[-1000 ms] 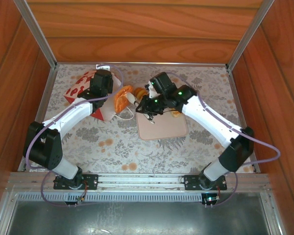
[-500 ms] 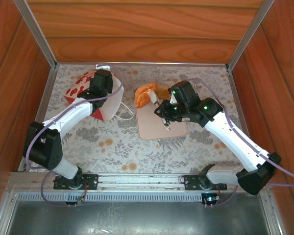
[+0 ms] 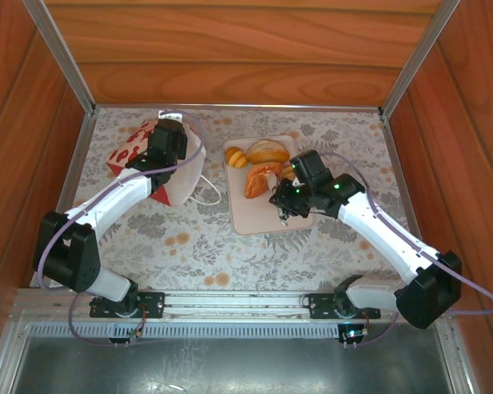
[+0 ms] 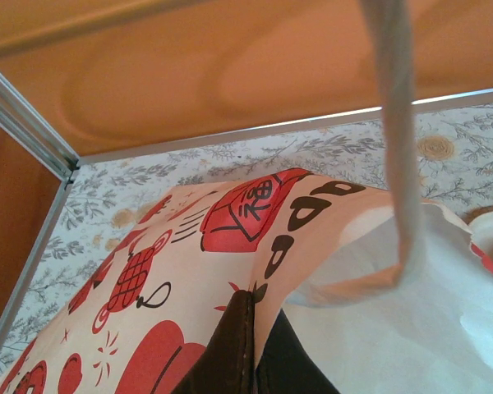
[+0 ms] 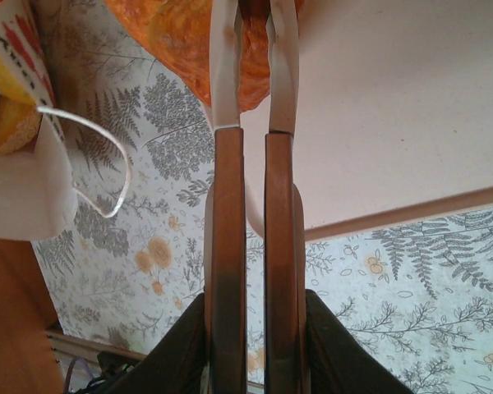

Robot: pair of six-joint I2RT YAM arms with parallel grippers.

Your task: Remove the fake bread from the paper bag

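Top external gives us the layout: the paper bag [image 3: 133, 153] lies tipped at the far left of the table [image 3: 189, 246]. Its white mouth is turned toward the beige tray [image 3: 259, 220] just beside it, so a reach into it runs sideways rather than down. The left gripper [image 3: 166, 149] sits on the bag. In the left wrist view its dark jaws are clamped together on the paper wall where the red print meets the white lining. We judge this grip is there to pin the light bag and hold its mouth agape.

The fake bread [image 3: 267, 153] sits mostly on the tray's far half, several pieces bunched together, leaving the near half bare for more. The right gripper [image 3: 278, 197] hangs low over the tray. In the right wrist view its jaws hold a pair of tongs whose arms are drawn to a thin slit with the edge of an orange pastry [image 5: 172, 41] showing between the tips, which we read as a pinch not yet let go. A yellow lump [image 5: 2, 123] at the bag's mouth may be another piece; we cannot tell.
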